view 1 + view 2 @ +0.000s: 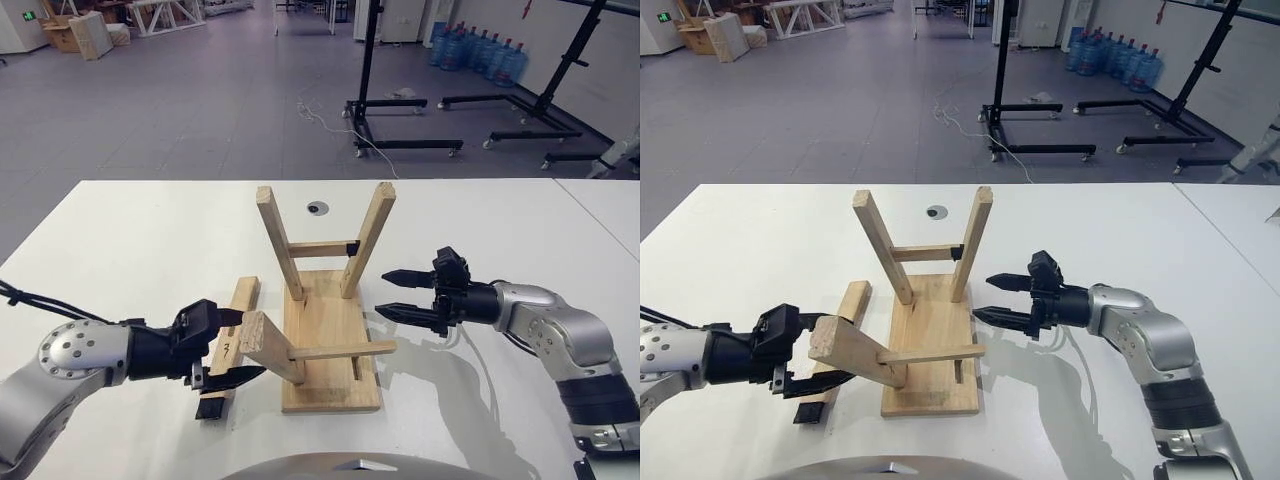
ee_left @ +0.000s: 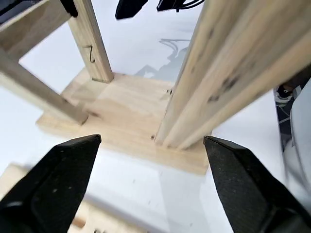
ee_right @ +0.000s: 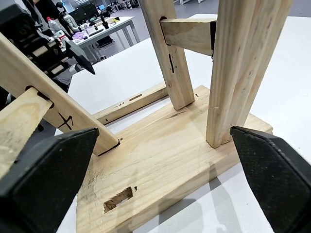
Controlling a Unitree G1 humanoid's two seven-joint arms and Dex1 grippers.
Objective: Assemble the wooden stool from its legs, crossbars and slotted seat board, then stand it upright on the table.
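Observation:
The slotted seat board (image 1: 330, 395) lies flat on the white table. Two legs (image 1: 277, 240) (image 1: 368, 238) stand upright in its far slots, joined by a crossbar (image 1: 318, 248). A third leg (image 1: 268, 345) leans out of the board's near left side, with a crossbar (image 1: 350, 350) sticking out of it to the right. Another leg (image 1: 238, 310) lies flat on the table left of the board. My left gripper (image 1: 232, 346) is open just left of the leaning leg, over the flat one; the leaning leg (image 2: 228, 73) stands past its tips. My right gripper (image 1: 400, 293) is open, just right of the far right leg.
A small round hole (image 1: 317, 208) sits in the table behind the stool. A black piece (image 1: 210, 408) lies at the near end of the flat leg. Black stands (image 1: 400, 105) and water bottles (image 1: 480, 48) are on the floor beyond. Bare table lies to both sides.

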